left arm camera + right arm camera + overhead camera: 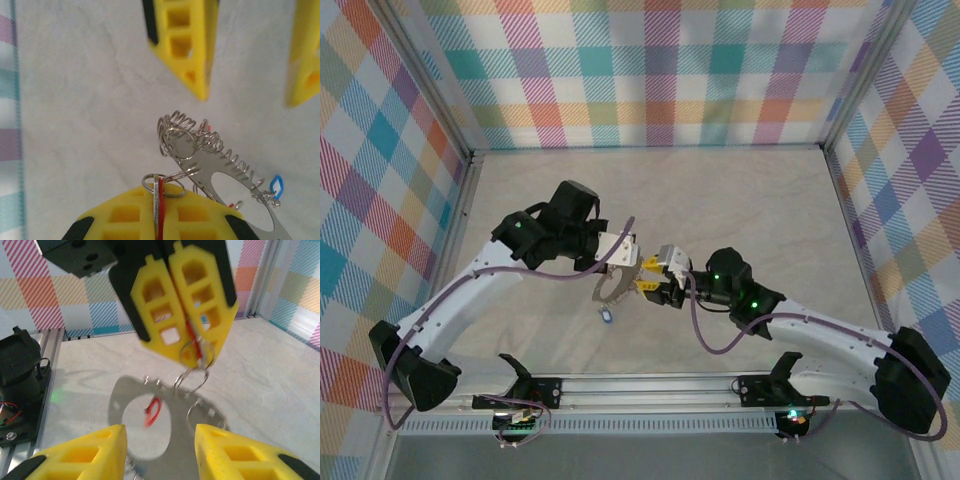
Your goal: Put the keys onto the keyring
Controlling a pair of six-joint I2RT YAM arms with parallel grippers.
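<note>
Pinched tight in the left gripper point(158, 197): a red key point(192, 337), with the keyring point(200, 160) dangling from it; spread wide just beside, the right gripper point(160, 452), seemingly empty; could swing, snagging a finger and tugging the key loose.

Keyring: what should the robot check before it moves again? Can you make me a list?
1. Left pincer shut on the red key: ok.
2. Keyring hanging from the held red key: ok.
3. Right pincer open and ready to grab: ok.
4. Blue key hooked on the keyring: ok.
5. Keyring lifted off the table: ok.
6. Every key on the keyring: cannot tell.
</note>
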